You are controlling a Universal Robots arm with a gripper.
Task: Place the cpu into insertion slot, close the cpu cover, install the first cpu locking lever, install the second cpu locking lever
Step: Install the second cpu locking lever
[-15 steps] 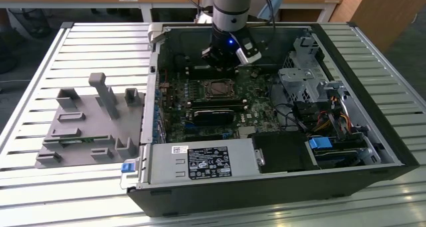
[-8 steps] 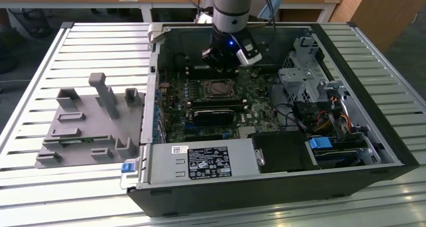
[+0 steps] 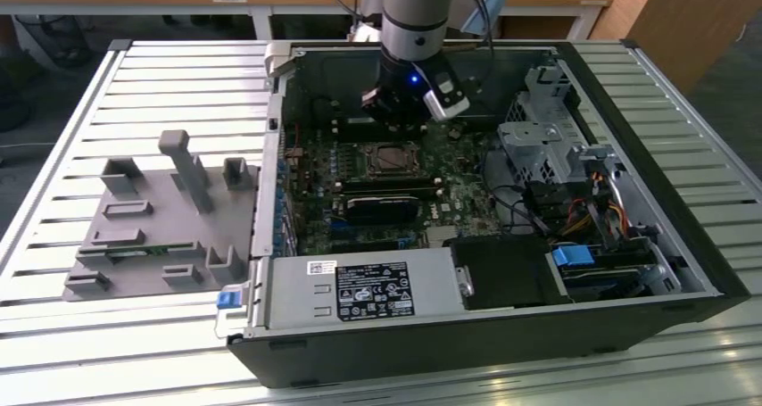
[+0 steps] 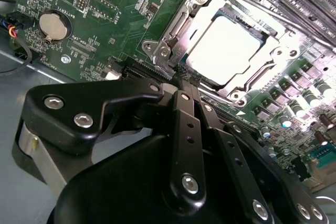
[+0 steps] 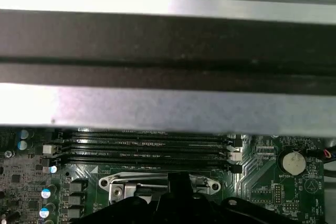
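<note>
The black tool (image 4: 184, 80), fingers pressed together and empty, hovers just beside the thin silver metal cpu cover (image 4: 173, 30), closed over the silver-grey square cpu (image 4: 228, 48).

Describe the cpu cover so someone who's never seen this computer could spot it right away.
Look inside the open computer case at the green motherboard. Just past the gripper sits the cpu cover: a silver square metal frame lying closed around the pale cpu, unlike the long black memory slots beside it.

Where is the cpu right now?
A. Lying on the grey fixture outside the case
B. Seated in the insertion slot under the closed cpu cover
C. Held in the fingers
B: in the second wrist view the cpu shows through the cpu cover's window, sitting in the socket.
</note>
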